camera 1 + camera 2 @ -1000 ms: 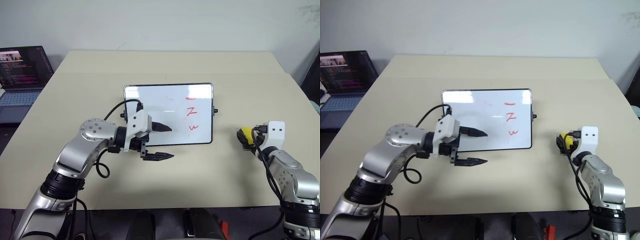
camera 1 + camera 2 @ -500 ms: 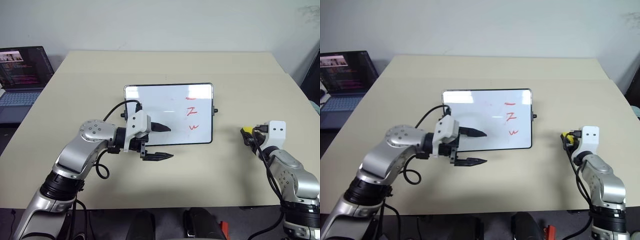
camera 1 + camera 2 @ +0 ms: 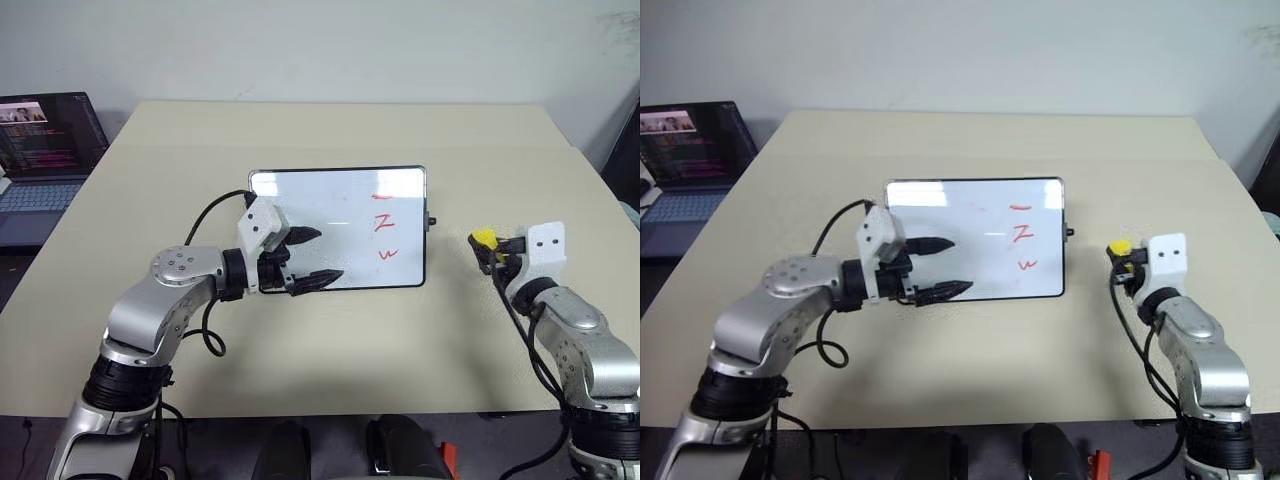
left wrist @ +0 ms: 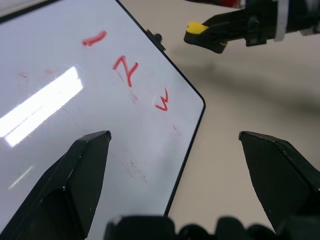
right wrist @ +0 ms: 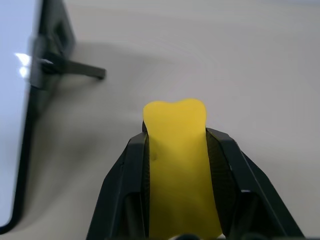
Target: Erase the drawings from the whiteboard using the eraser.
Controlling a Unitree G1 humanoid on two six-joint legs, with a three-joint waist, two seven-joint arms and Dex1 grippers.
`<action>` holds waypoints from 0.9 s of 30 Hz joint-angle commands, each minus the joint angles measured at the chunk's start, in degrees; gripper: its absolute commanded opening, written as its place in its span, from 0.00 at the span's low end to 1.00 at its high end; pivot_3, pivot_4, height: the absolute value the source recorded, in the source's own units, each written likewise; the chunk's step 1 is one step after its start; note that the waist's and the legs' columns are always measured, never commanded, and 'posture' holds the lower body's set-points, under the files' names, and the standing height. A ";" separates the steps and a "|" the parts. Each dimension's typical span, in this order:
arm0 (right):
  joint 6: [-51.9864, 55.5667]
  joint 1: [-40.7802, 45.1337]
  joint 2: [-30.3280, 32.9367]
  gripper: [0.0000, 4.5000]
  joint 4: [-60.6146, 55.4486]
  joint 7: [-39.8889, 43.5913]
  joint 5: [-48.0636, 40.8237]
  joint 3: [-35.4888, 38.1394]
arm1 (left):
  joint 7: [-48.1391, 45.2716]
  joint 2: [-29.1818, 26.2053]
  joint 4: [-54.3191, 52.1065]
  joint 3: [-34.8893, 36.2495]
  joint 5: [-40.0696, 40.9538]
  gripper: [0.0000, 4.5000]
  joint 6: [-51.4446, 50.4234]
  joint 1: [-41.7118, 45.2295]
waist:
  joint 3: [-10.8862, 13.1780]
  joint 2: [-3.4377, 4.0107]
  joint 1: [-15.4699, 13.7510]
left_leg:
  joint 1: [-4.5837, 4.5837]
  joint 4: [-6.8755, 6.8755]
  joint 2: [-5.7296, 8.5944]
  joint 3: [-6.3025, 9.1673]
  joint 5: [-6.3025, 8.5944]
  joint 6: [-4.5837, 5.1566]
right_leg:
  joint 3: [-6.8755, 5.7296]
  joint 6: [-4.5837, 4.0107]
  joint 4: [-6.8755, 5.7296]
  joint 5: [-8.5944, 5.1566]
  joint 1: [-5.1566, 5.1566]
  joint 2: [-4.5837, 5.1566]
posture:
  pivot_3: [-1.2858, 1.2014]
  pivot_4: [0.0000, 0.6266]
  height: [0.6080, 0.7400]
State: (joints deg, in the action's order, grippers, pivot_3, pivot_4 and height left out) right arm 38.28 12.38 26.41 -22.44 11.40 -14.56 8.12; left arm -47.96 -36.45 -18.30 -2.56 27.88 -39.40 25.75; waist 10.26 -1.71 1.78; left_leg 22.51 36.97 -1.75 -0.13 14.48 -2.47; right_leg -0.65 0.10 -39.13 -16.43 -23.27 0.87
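Note:
The whiteboard [image 3: 320, 205] stands propped up mid-table, with the red drawings [image 3: 383, 224] in a column near its right edge: a dash, a "Z" and a "w" [image 4: 127, 70]. My left gripper [image 3: 318, 257] hovers open over the board's lower edge, left of the drawings, with nothing between its fingers [image 4: 90, 150]. To the right of the board, my right gripper [image 3: 488, 248] is shut on the yellow eraser [image 5: 176, 165] and holds it above the table. The eraser's yellow tip [image 3: 482, 238] points toward the board.
An open laptop [image 3: 45, 140] sits on a lower surface at the far left, off the table. The board has a small black knob [image 5: 75, 70] on its right side. Bare beige tabletop surrounds the board on all sides.
My right gripper closed on the eraser, then lifted it off the table and brought it a little toward the board. My left gripper rolled and shifted slightly onto the board's lower edge.

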 commanded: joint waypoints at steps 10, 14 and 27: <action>-4.86 23.50 -3.52 0.28 2.98 4.06 12.88 -21.43 | 0.42 -0.82 -0.53 -0.72 -0.76 1.00 -0.57 4.42 | 0.00 0.00 -0.25 | 0.01 0.02 0.02 0.04 -0.01 0.00 | -0.04 -0.01 0.03 0.07 0.01 -0.05 | 0.52 0.24 1.00; -5.78 25.65 -4.69 0.28 6.07 5.32 15.03 -23.55 | -0.03 -0.77 -0.18 -1.44 -1.44 1.00 0.02 4.70 | -0.01 -0.01 -0.47 | 0.14 0.03 0.02 0.07 0.00 0.00 | -0.08 -0.01 0.09 0.08 0.00 0.21 | 0.52 0.24 1.00; -7.35 25.57 -1.84 0.28 12.52 9.45 22.89 -25.15 | -3.39 -0.35 3.50 -4.48 -4.36 1.00 3.14 6.21 | -0.01 -0.01 -0.23 | 0.16 0.09 0.02 0.06 0.03 0.07 | -0.08 0.04 0.07 0.12 -0.02 0.26 | 0.52 0.24 1.00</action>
State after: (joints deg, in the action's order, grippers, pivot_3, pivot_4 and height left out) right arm 31.71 37.70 24.00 -9.24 20.40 6.86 -17.11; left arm -50.84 -36.79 -14.36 -7.37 23.87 -37.80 30.74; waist 10.26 -1.73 1.54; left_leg 22.66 37.06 -1.73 -0.08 14.51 -2.41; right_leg -0.72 0.14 -39.06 -16.31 -23.29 1.13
